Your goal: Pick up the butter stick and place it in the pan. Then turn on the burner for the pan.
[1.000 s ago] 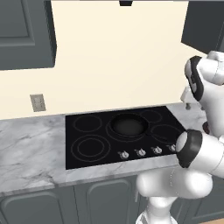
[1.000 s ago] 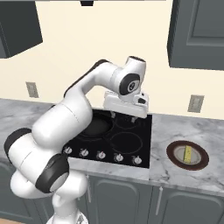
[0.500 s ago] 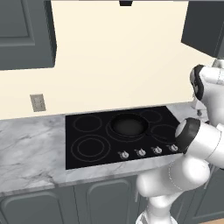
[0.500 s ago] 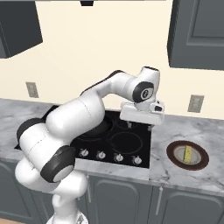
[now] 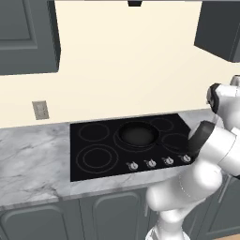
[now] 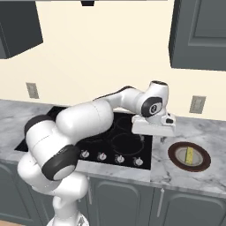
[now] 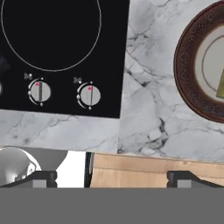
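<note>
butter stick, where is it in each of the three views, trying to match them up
Left base view: I cannot find it; the arm covers that side.
Right base view: the butter stick lies in the brownish bowl, lower right, on the counter right of the cooktop.
Hand view: its corner meets the right edge, inside the bowl.
Shared landmark: the cooktop's row of knobs.

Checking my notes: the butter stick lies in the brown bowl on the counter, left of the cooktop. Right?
Not quite. The butter stick does lie in the brown bowl on the counter, but right of the cooktop, as the right base view shows.
</note>
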Motion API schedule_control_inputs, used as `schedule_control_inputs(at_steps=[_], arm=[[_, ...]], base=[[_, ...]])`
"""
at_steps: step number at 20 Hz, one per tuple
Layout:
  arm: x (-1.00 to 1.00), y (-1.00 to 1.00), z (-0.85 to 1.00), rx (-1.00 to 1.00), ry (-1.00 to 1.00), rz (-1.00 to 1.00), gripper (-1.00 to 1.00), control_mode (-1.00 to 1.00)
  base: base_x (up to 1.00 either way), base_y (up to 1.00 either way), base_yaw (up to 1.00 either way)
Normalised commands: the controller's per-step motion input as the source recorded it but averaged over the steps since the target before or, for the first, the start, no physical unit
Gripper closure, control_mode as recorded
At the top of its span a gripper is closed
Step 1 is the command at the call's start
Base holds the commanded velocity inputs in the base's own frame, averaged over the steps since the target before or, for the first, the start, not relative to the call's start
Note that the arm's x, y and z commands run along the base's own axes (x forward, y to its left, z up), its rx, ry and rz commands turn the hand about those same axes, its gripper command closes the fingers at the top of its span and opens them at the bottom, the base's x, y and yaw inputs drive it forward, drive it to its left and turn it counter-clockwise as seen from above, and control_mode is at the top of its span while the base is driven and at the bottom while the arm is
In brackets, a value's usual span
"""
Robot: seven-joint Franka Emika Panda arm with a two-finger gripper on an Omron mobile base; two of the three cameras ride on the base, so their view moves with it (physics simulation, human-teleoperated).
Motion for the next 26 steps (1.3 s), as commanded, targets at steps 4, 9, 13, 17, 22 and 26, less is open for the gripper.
schedule_control_inputs(at_steps=[4, 9, 13, 17, 22, 26], arm=[[0.02, -0.38, -0.28, 0.00, 0.00, 0.00, -1.00, -1.00], [0.00, -0.34, -0.12, 0.00, 0.00, 0.00, -1.00, -1.00], [0.03, -0.41, -0.22, 0.00, 0.00, 0.00, -1.00, -1.00], [0.22, -0.44, -0.18, 0.02, 0.00, 0.00, -1.00, -1.00], [0.34, -0.40, -0.12, 0.05, 0.00, 0.00, -1.00, -1.00], [0.34, -0.50, -0.05, 0.12, 0.00, 0.00, -1.00, -1.00]], base=[[0.00, 0.00, 0.00], [0.00, 0.00, 0.00], [0.00, 0.00, 0.00], [0.00, 0.00, 0.00], [0.00, 0.00, 0.00], [0.00, 0.00, 0.00]])
